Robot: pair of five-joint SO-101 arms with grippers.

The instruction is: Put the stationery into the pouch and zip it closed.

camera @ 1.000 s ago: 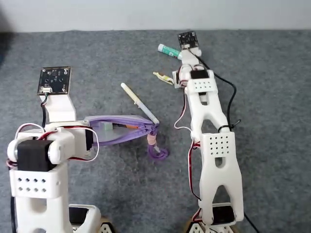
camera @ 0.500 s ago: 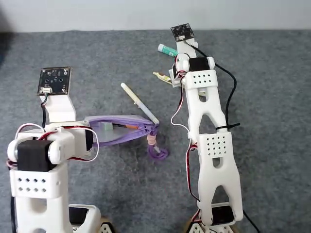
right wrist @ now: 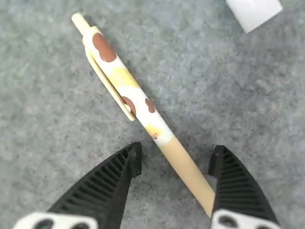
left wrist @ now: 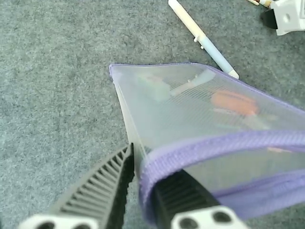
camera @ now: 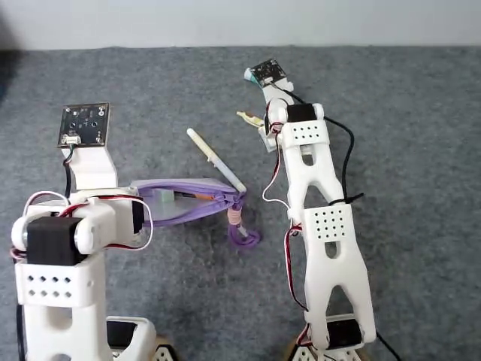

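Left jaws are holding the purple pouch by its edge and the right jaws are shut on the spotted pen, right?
Not quite. The right jaws are open, one on either side of the spotted pen, as the right wrist view shows. The left jaws do hold the purple pouch by its edge.

A purple pouch (camera: 188, 197) lay across the middle of the grey desk (camera: 421, 150), its 9 o'clock end against the left arm (camera: 83, 226). A white and blue pen (camera: 216, 160) lay slanted at the pouch's 12 o'clock, its lower tip touching the pouch's 3 o'clock end. A purple cord loop (camera: 244, 238) lay at 6 o'clock of that end. The right arm (camera: 323, 218) stretched toward 12 o'clock. A spotted pen (camera: 248, 117) lay at 9 o'clock of its far end, and a white and green stick (camera: 250, 74) lay partly hidden at 11 o'clock.
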